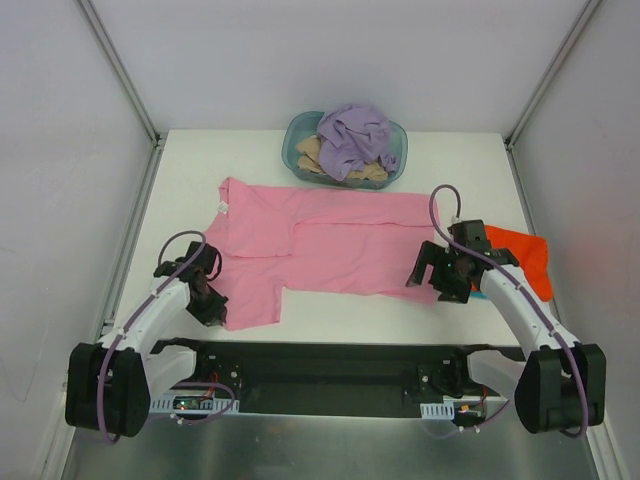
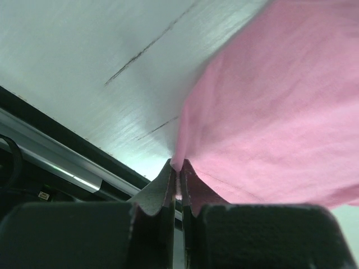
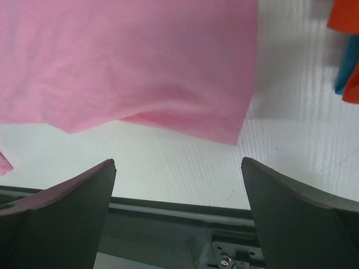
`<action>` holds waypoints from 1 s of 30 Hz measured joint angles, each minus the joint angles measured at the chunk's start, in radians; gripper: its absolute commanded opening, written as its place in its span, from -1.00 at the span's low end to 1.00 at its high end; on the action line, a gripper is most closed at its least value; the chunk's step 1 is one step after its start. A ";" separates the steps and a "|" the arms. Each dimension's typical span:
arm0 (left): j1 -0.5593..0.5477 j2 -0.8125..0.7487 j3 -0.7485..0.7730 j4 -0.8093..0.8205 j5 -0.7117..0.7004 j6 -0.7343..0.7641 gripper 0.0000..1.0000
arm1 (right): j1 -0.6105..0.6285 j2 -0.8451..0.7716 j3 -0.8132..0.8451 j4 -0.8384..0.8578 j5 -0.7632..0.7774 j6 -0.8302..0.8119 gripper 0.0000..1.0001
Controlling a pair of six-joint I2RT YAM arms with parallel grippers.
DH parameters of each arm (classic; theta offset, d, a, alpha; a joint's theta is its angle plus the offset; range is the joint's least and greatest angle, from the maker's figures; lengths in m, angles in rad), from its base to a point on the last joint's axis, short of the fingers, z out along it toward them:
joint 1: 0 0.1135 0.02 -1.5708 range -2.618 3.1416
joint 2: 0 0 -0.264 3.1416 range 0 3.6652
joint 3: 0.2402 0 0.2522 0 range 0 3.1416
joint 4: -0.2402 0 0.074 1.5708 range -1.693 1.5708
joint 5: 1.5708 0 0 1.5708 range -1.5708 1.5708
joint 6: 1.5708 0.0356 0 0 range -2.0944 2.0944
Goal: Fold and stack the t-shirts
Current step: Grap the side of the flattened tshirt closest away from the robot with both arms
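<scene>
Pinching the pink t-shirt, left tool is clamped; right tool gapes beside orange-red t-shirt, basket beyond.

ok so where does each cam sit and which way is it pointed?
Top: above and behind the arms, looking down at the table; both arms show, bases at the bottom.
Left wrist: on the left arm, looking along the left claw, shut on the pink shirt.
Right wrist: on the right arm, looking past the open right claw at the table.
Shared: all three see the pink shirt.
</scene>
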 measured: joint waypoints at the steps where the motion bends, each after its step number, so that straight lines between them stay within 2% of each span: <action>1: 0.000 -0.011 0.005 0.000 0.000 0.008 -1.00 | 0.002 -0.006 -0.015 -0.002 0.010 0.017 0.87; 3: 0.000 -0.027 0.016 0.002 0.000 0.023 -1.00 | 0.004 -0.013 -0.044 -0.002 0.030 0.048 0.80; 7: 0.000 -0.045 0.039 0.005 0.001 0.042 -1.00 | 0.005 0.007 -0.072 0.008 0.053 0.096 0.50; 9: 0.000 -0.052 0.045 0.008 0.001 0.046 -1.00 | 0.007 0.034 -0.077 0.035 0.056 0.114 0.45; 10: 0.000 -0.056 0.046 0.008 0.002 0.047 -1.00 | 0.008 0.046 -0.080 0.046 0.056 0.118 0.32; 15: 0.000 -0.080 0.050 0.008 0.008 0.050 -1.00 | 0.011 0.131 -0.086 0.095 0.066 0.142 0.11; 18: 0.000 -0.096 0.057 0.009 0.015 0.054 -1.00 | 0.014 0.159 -0.086 0.111 0.068 0.153 -0.16; 19: 0.000 -0.101 0.059 0.008 0.022 0.055 -1.00 | 0.014 0.164 -0.086 0.113 0.069 0.156 -0.40; 23: 0.000 -0.114 0.073 0.008 0.039 0.065 -1.00 | 0.016 0.166 -0.086 0.115 0.083 0.161 -0.79; 26: 0.000 -0.116 0.095 0.008 0.050 0.072 -1.00 | 0.016 0.166 -0.085 0.110 0.093 0.159 -0.98; 30: 0.000 -0.114 0.140 0.007 0.057 0.075 -1.00 | 0.016 0.166 -0.062 0.089 0.107 0.151 -0.99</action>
